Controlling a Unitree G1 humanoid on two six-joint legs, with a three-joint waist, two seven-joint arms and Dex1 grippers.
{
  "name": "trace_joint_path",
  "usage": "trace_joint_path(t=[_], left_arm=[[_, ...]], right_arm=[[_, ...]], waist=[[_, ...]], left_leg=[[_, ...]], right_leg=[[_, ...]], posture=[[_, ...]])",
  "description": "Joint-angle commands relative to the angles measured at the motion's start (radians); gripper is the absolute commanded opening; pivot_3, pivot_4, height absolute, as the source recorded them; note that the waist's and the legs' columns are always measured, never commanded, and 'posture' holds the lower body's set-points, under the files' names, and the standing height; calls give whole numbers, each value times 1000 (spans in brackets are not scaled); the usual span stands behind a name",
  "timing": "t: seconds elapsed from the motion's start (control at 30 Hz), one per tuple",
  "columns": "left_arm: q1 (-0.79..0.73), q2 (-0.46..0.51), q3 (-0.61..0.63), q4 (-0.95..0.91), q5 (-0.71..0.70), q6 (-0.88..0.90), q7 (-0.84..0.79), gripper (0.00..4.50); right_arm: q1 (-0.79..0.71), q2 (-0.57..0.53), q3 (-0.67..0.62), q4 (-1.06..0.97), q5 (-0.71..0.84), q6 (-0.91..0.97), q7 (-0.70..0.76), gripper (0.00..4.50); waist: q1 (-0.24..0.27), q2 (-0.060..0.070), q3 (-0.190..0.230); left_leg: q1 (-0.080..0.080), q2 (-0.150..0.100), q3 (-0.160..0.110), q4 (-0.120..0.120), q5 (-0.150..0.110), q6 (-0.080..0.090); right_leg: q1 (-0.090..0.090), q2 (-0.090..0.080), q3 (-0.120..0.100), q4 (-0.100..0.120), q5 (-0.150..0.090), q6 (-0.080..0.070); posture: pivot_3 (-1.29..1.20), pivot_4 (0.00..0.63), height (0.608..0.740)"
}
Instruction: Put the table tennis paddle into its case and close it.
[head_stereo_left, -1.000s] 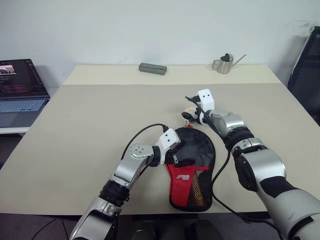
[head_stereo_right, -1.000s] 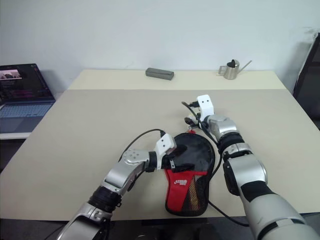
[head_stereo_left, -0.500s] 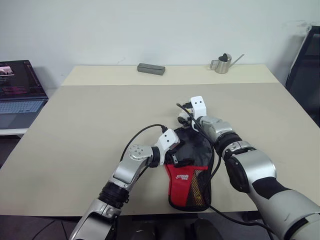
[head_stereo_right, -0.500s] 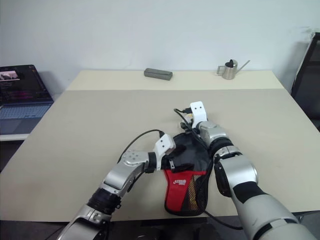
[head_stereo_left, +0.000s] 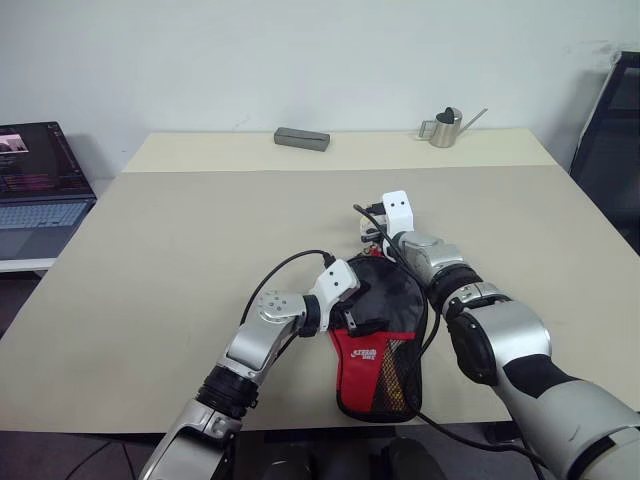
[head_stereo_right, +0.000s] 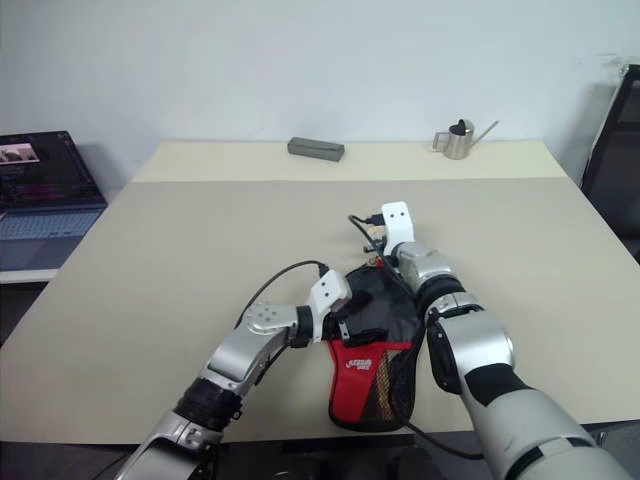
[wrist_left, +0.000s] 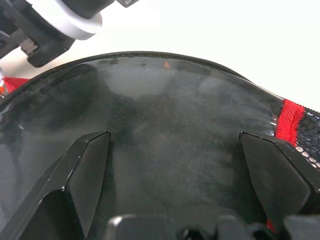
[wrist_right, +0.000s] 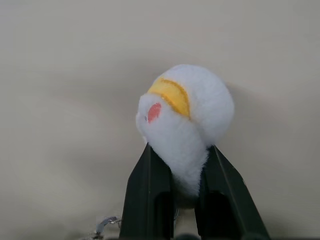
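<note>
A broad beige rectangular table (head_stereo_left: 180, 240) carries everything. At about six o'clock on its surface, close to the near edge, lies the paddle-shaped black fabric zip case (head_stereo_left: 383, 340) with a red and mesh lower panel and a white logo, its narrow end toward the near edge. The table tennis paddle cannot be made out separately from the case.

Off the table at nine o'clock an open dark laptop (head_stereo_left: 38, 185) sits on a lower white surface. At twelve o'clock near the far edge lies a flat grey rectangular block (head_stereo_left: 302, 138); at one o'clock stands a small metal watering can with a long spout (head_stereo_left: 447, 128).

The left gripper (wrist_left: 175, 172) rests over the round black part of the case from its nine o'clock side, its two black fingers (wrist_left: 82, 172) spread wide apart on the fabric.

The right gripper (wrist_right: 186, 175) sits at the case's twelve o'clock end, its fingers pinching the base of the small white fluffy duck charm with a yellow bill and red spot (wrist_right: 187, 110).
</note>
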Motion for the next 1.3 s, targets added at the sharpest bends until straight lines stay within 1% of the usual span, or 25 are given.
trace_joint_path(t=[0.03,0.33,0.5,0.6,0.77,1.0,1.2,1.3], left_arm=[[31,-1,-41,50,10,19,-23,4500],[32,-5,-45,69,10,13,-33,4500],[33,-7,-44,76,12,11,-38,4500],[30,-8,-45,81,13,9,-39,4500],[19,-11,-43,94,15,7,-39,4500],[-2,-22,-45,116,18,1,-40,4500],[-19,-34,-46,139,21,-8,-42,4500],[-27,-40,-49,149,23,-14,-44,4500]], right_arm=[[-24,-54,-13,-36,-14,-29,-3,132],[21,-156,1,-85,-27,-17,44,117],[96,-221,21,-205,-38,32,121,117],[173,-255,31,-343,-35,113,173,117],[358,-313,49,-714,-12,330,256,117],[563,-410,58,-1153,37,582,330,115],[692,-515,76,-1361,79,700,405,115],[768,-594,114,-1444,85,701,461,115]], waist=[[0,1,0],[1,4,-2],[10,4,-2],[12,4,-2],[19,8,-5],[21,10,-6],[28,10,-6],[30,10,-6]], left_leg=[[0,0,0,0,0,0],[0,0,0,0,0,0],[0,0,0,0,0,0],[0,0,0,1,0,0],[0,0,-1,1,0,0],[0,0,-1,1,0,0],[0,-1,-1,1,0,1],[0,-1,-2,1,0,1]], right_leg=[[0,0,0,0,0,0],[1,0,0,0,0,0],[1,0,0,0,0,0],[2,0,-1,0,0,0],[2,0,-1,-1,0,0],[3,-1,-2,-1,0,1],[5,-1,-3,-3,0,1],[7,-2,-5,-4,-1,2]], posture=[[0,150,740],[0,150,740],[0,150,740],[0,150,740],[0,150,740],[0,150,740],[0,150,740],[0,150,740]])
